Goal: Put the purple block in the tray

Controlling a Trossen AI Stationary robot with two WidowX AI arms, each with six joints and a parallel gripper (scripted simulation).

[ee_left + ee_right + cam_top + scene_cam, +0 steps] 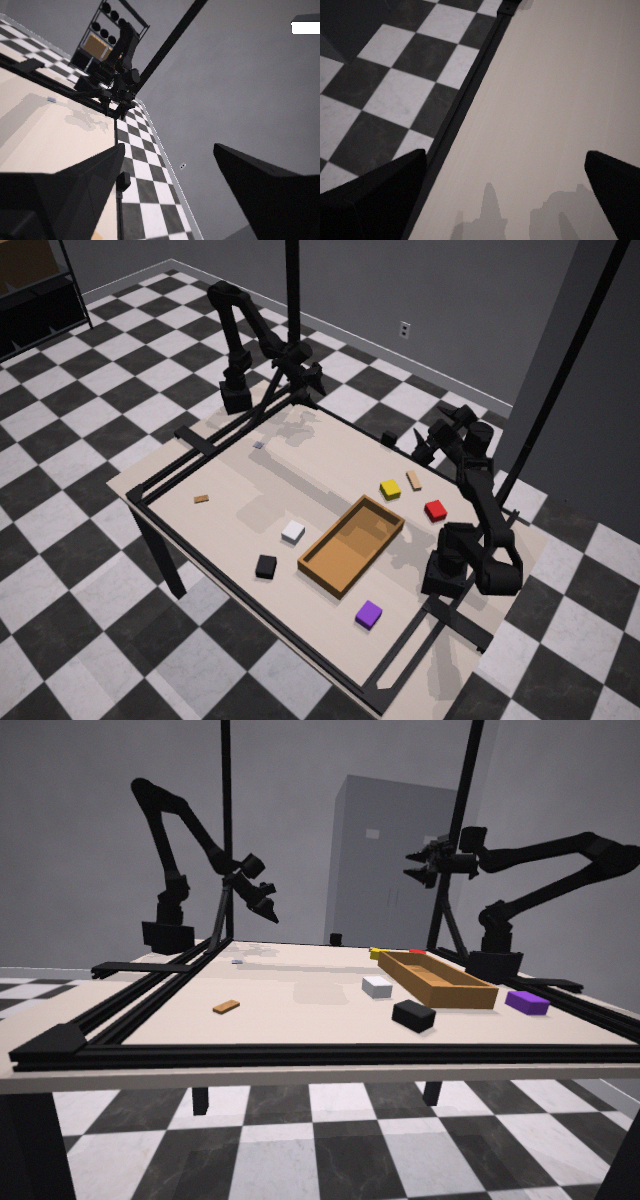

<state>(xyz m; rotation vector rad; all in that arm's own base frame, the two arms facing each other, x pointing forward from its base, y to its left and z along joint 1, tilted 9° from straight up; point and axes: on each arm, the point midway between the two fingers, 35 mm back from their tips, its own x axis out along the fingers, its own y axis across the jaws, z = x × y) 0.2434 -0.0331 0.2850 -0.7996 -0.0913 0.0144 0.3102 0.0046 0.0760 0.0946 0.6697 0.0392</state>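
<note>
The purple block [368, 614] lies on the table near the front edge, apart from the wooden tray [352, 544]; it also shows in the exterior view [527, 1002]. The tray [434, 971] stands flat, right side up and empty. My left gripper [434, 426] is open and empty, raised high over the far table edge beyond the red block; its fingers show wide apart in the left wrist view [169, 146]. My right gripper [316, 387] is open and empty, held above the far corner of the table, with its fingers also wide apart in the right wrist view [505, 152].
A white block [293, 531] and a black block [265, 566] lie left of the tray. A yellow block [390, 489], a red block [435, 510] and a tan slab [413, 480] lie beyond it. Another tan slab [201, 498] and a grey chip [257, 445] lie far left. The left arm's base [447, 570] stands close to the purple block.
</note>
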